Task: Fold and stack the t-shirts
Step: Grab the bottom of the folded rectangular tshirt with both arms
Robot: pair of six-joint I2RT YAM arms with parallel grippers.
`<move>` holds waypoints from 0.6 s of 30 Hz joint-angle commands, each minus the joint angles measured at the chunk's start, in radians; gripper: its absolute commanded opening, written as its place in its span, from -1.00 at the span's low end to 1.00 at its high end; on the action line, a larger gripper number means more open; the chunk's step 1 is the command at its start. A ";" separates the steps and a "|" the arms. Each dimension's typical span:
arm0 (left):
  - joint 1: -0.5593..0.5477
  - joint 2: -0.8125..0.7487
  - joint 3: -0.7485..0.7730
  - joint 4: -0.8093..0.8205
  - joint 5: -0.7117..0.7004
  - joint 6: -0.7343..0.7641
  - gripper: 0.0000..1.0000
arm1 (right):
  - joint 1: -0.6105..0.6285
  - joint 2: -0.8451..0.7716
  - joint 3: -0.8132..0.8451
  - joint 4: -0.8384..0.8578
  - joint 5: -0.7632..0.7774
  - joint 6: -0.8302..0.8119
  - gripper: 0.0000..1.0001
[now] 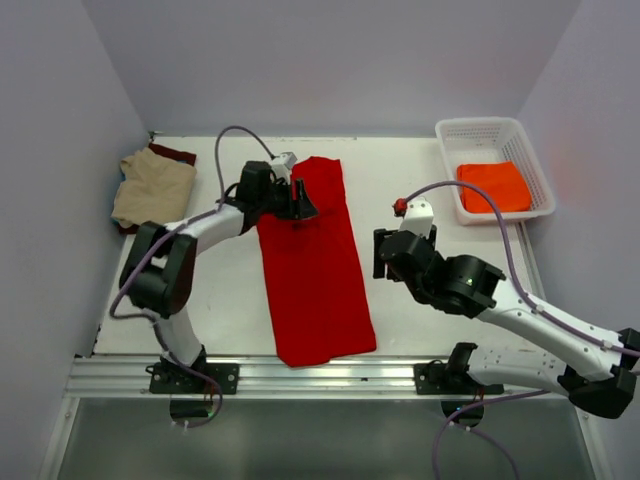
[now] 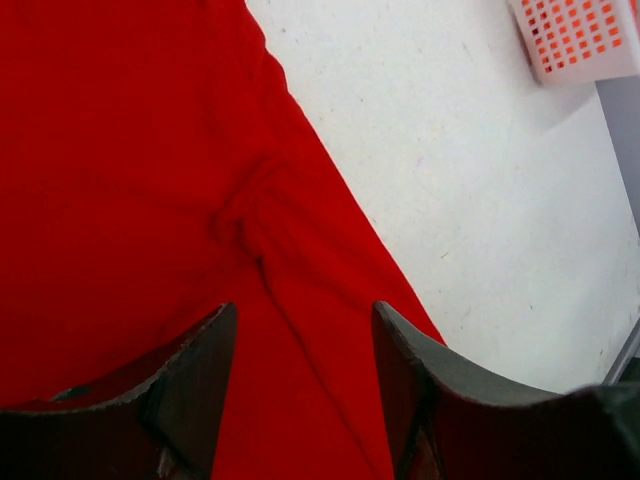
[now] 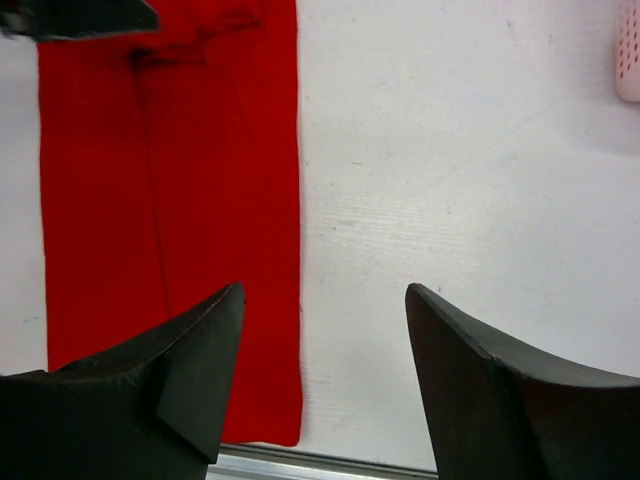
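Note:
The bright red t-shirt lies folded into a long strip down the table's middle, from the far centre to the near edge. My left gripper is open just over its far left part; the red cloth covers the left and lower part of the left wrist view with a small crease between the jaws. My right gripper is open and empty over bare table right of the strip; the strip's edge shows in the right wrist view. A tan shirt lies folded on a dark maroon one at far left. An orange shirt lies in the basket.
A white plastic basket stands at the far right corner and shows in the left wrist view. Grey walls close in the table on three sides. An aluminium rail runs along the near edge.

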 commanded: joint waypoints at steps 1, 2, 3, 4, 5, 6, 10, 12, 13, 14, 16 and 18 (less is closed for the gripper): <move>0.001 -0.238 -0.127 -0.019 -0.247 -0.031 0.20 | -0.075 0.021 -0.084 0.111 -0.080 0.002 0.42; 0.000 -0.340 -0.235 -0.030 -0.269 -0.046 0.21 | -0.086 0.019 -0.142 0.135 -0.142 0.005 0.43; 0.000 -0.400 -0.298 -0.036 -0.271 -0.078 0.21 | -0.097 0.019 -0.173 0.184 -0.172 0.014 0.44; -0.002 -0.461 -0.366 -0.040 -0.271 -0.097 0.23 | -0.109 0.019 -0.206 0.209 -0.204 0.020 0.44; -0.012 -0.580 -0.485 -0.056 -0.278 -0.115 0.36 | -0.112 0.024 -0.270 0.238 -0.269 0.034 0.44; -0.019 -0.639 -0.538 -0.112 -0.280 -0.148 0.37 | -0.115 0.030 -0.301 0.297 -0.310 0.045 0.44; -0.074 -0.944 -0.774 -0.278 -0.289 -0.227 0.42 | -0.117 0.085 -0.425 0.410 -0.465 0.103 0.39; -0.114 -1.040 -0.817 -0.412 -0.303 -0.275 0.43 | -0.117 0.108 -0.473 0.448 -0.520 0.132 0.34; -0.124 -1.128 -0.857 -0.413 -0.306 -0.313 0.43 | -0.115 0.110 -0.502 0.461 -0.538 0.140 0.33; -0.202 -1.161 -0.871 -0.407 -0.306 -0.351 0.43 | -0.115 0.108 -0.517 0.479 -0.548 0.155 0.32; -0.261 -1.194 -0.870 -0.464 -0.327 -0.433 0.43 | -0.115 0.108 -0.548 0.519 -0.607 0.177 0.29; -0.305 -1.192 -0.863 -0.546 -0.358 -0.458 0.43 | -0.115 0.108 -0.553 0.517 -0.618 0.183 0.26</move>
